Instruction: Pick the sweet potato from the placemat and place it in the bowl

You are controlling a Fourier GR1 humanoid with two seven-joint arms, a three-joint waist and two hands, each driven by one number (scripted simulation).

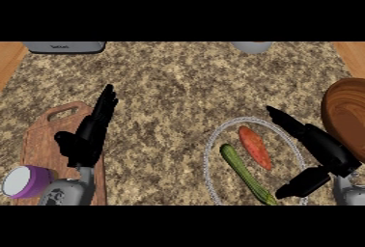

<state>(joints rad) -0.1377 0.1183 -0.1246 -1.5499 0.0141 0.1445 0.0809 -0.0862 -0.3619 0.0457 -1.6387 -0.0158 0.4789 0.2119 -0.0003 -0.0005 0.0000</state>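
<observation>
Writing first: the grey appliance at the top left edge carries small dark lettering; I can't read it; the unit is cut off by the frame top, only its lower front shows. Another grey object at the top right is also cropped; I can't tell what it is.

Sweet potato lies orange-red on the placemat, a round translucent mat with a pale beaded rim; its lower edge runs out of view. A green cucumber lies just beside the sweet potato on its left, both slanted the same way; its lower tip is cut off at the frame bottom.

Wooden bowl sits at the right edge, only its left part visible; nothing shows inside that part.

My right hand sits over the placemat's right side, fingers straight and pointing up-left, thumb spread wide below; it holds nothing; fingertips are close to the sweet potato but apart from it; the hand hides part of the mat rim.

My left hand rests over the wooden cutting board at the left, fingers straight and up, relaxed, holding nothing; it hides part of the board. A purple cup with a white inside sits at the board's lower left.

Granite counter under everything; wood strips at both top corners.
</observation>
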